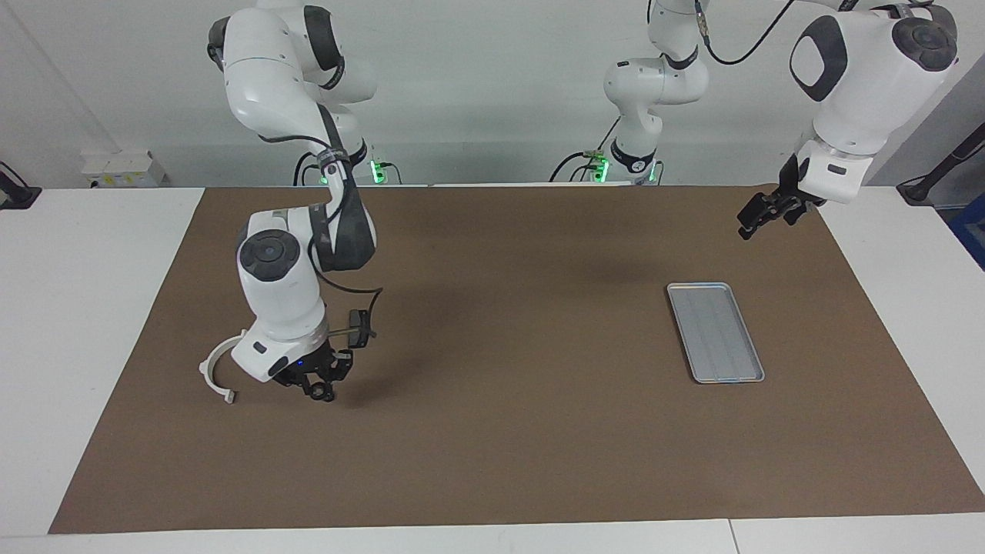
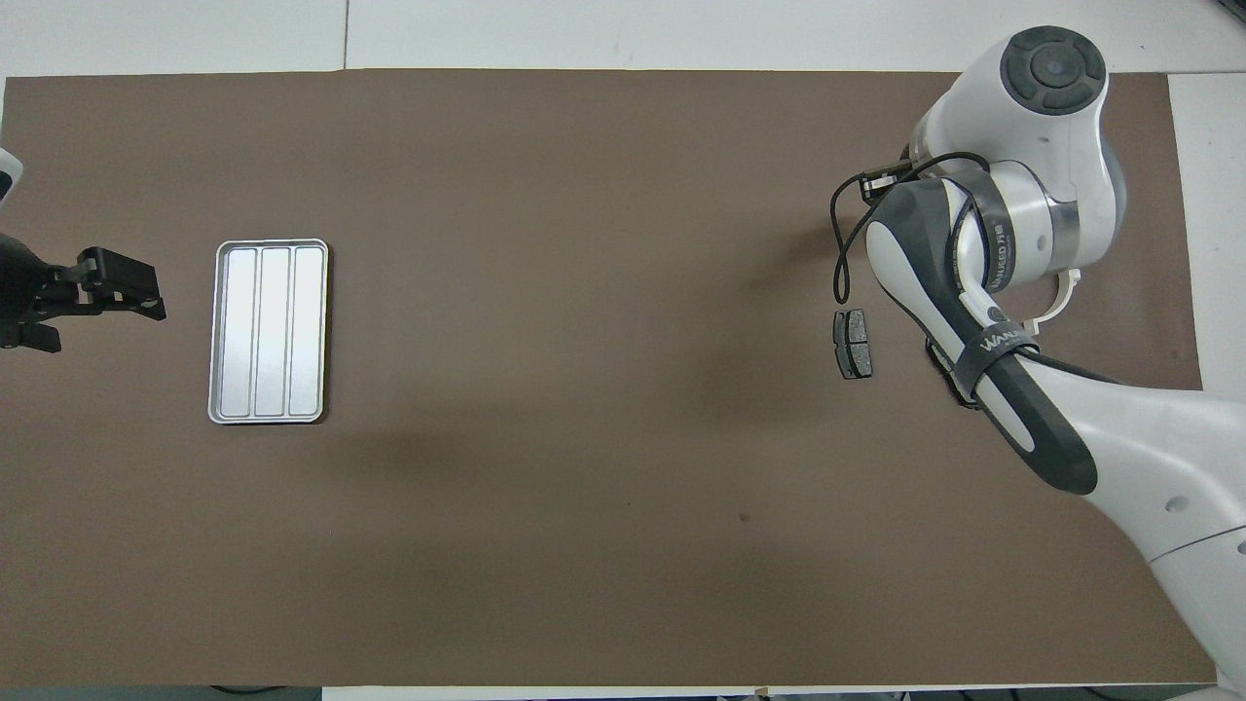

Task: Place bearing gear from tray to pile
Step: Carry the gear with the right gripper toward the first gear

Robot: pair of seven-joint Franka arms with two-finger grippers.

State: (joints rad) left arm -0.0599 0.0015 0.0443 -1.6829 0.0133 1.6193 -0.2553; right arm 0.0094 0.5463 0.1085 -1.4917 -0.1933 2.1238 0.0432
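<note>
The right tool (image 1: 319, 391) is being held low over the brown-matted table (image 1: 492, 431), beside the white semicircular plastic arc (image 1: 212, 369) of the pile; finger state cannot be told. The left tool (image 1: 758, 215) is being kept waiting, near the flat silver-grey ridged metal tray (image 1: 716, 331), fingers apart. The bearing gear is hidden.

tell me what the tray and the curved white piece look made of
The tray looks like metal, probably aluminium: silver-grey, a soft sheen, pressed lengthwise ridges. The curved white piece looks like plastic: matte off-white with squared moulded ends, though part is hidden under the right arm.
</note>
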